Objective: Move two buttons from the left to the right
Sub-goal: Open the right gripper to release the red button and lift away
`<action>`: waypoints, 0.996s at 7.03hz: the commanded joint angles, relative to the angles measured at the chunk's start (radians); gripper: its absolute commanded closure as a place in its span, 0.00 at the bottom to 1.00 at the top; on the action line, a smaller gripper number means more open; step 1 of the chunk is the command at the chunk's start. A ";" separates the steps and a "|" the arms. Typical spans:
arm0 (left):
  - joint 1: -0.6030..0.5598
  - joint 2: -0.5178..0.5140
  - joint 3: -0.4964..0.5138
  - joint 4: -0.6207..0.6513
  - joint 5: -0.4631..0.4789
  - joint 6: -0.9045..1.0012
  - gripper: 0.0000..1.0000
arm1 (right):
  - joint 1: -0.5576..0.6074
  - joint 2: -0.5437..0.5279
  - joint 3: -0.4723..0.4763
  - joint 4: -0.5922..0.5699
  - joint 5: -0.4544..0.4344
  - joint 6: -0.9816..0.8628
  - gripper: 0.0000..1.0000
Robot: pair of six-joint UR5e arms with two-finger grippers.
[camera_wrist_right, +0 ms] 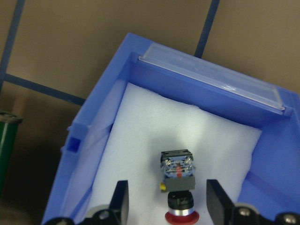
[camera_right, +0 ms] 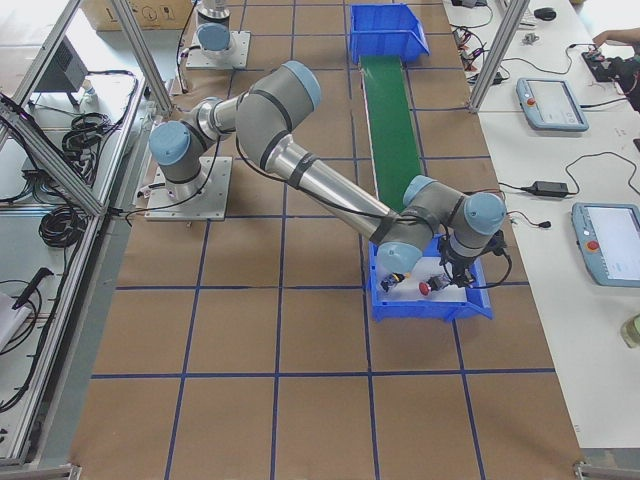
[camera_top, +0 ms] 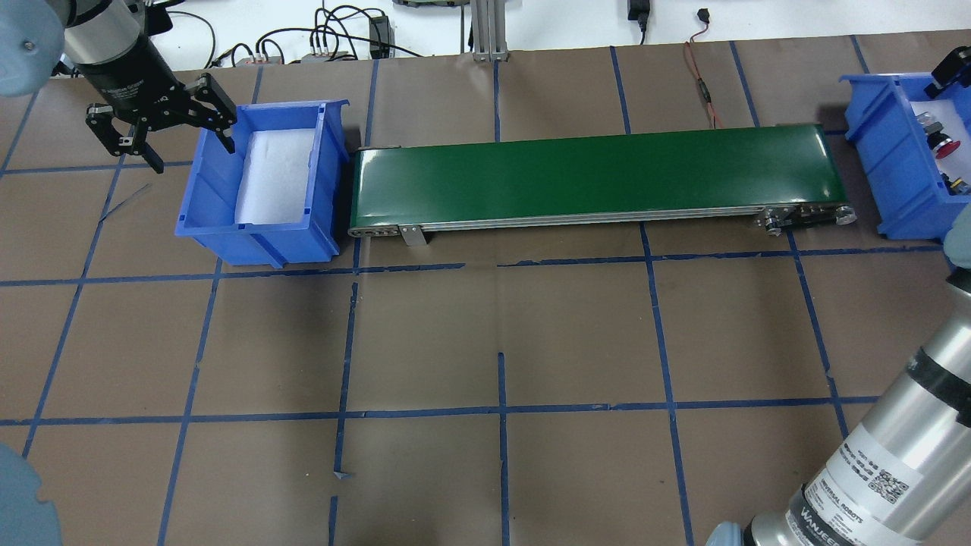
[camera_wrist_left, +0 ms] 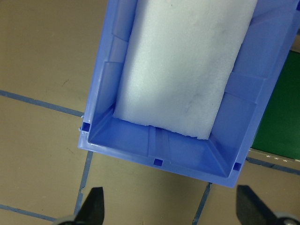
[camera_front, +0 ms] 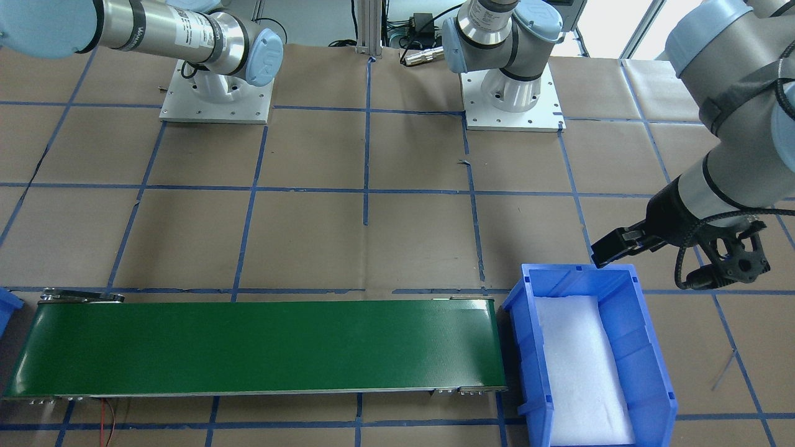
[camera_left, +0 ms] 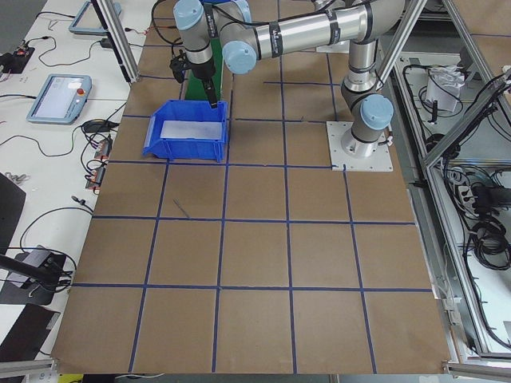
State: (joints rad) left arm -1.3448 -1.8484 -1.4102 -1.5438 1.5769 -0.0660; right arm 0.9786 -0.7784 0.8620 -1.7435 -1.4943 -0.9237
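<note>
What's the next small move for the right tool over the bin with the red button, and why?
Probably lift the right tool straight up out of the right bin. It is open, straddling the red-capped button, which lies on the foam. The left bin and the green belt hold no buttons, so nothing seems left to fetch.

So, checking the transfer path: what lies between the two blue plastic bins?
A long green conveyor belt, bare, spans from left bin to right bin; overhead view.
</note>
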 commanded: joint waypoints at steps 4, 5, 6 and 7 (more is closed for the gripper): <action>0.003 0.000 0.000 -0.002 0.000 0.000 0.00 | 0.269 -0.180 0.015 0.113 -0.004 0.186 0.32; 0.003 0.000 0.000 -0.002 0.000 0.000 0.00 | 0.341 -0.202 0.017 0.136 -0.004 0.277 0.30; 0.003 0.000 -0.001 -0.002 0.000 0.000 0.00 | 0.412 -0.222 0.026 0.171 -0.004 0.360 0.29; 0.003 0.000 0.000 -0.002 0.002 0.000 0.00 | 0.461 -0.263 0.060 0.173 -0.006 0.429 0.25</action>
State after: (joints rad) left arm -1.3422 -1.8485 -1.4103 -1.5462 1.5774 -0.0660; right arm 1.3693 -1.0002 0.8934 -1.5864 -1.4989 -0.5873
